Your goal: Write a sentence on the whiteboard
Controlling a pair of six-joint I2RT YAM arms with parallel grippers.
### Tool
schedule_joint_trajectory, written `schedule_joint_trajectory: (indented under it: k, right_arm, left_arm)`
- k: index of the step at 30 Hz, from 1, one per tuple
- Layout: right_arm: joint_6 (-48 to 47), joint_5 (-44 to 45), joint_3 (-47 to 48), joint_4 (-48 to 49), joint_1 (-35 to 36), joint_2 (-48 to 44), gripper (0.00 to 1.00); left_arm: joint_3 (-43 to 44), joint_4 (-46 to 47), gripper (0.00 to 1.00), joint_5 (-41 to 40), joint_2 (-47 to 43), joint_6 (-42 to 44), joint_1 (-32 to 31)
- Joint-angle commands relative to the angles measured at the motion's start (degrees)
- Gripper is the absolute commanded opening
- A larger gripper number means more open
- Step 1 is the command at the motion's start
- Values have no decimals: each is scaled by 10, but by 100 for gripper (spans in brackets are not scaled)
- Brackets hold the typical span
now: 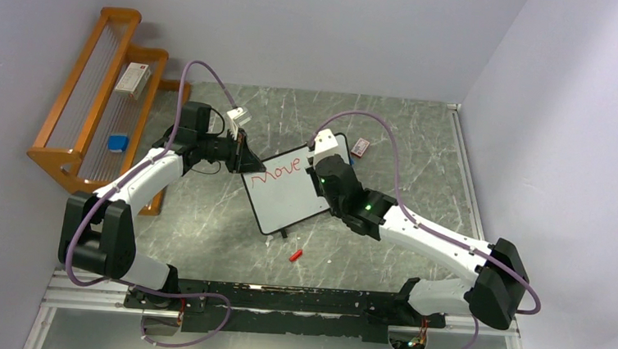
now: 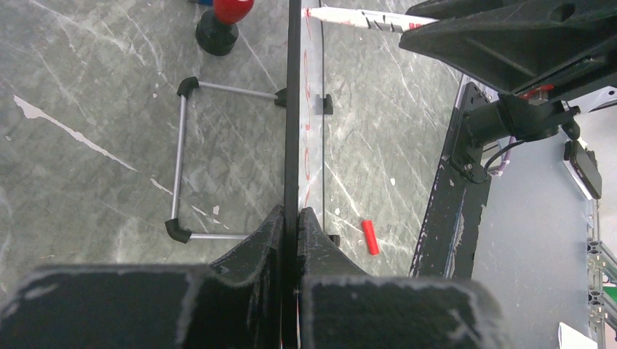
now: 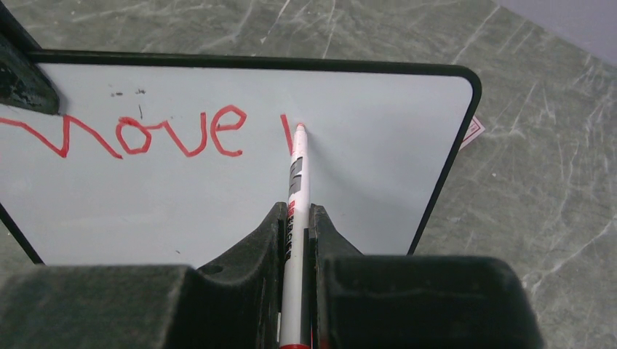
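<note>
- I am partway through the writing. The board [image 1: 288, 191] sits mid-bench [image 1: 203, 233] between the two arms, propped at a tilt on its wire stand [image 2: 180, 160].
- The word "Move" [image 3: 145, 134] is on it in red. Just to the right, a short upright stroke [image 3: 284, 134] begins what I take to be a second word.
- The right fingers [image 3: 263, 236] are closed on a marker [image 3: 297, 174], pinching its barrel. Its red tip touches the board right beside that stroke.
- The left fingers [image 2: 262, 240] are clamped on the board's black frame at its left edge, one on each face, steadying it.
- As I judge it, the next move calls for light, even pressure so the tip stays on the surface as it draws the letter. The left grip must hold firm so the board does not tip or slide. There is free white space to the right and below for more words.
- The only container is a wooden rack [image 1: 54, 159] at the far left. A white box [image 1: 134, 80] lies on its upper tier and a small blue item [image 1: 117, 142] lower down.
- A red cap [image 1: 295, 255] lies loose on the bench near the board's near corner.
- A small card [image 1: 360, 147] lies by the board's far right corner. I cannot tell what it is.
</note>
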Motion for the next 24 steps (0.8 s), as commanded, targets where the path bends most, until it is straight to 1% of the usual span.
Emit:
schedule_joint_trajectory:
  k: [1,8,24]
  right_arm:
    - [-12,11,19,33,-8,8,0]
    - [-8,5,21,23,-10,10,0]
    - [29,-1,-24,-22,-10,-22,0]
  left_arm:
    - [-15,-53,5,-34,25,41,-18]
    - [-14,-54,5,-40,24,41,-18]
    - [-13,-55,5,-44,25,40,-17]
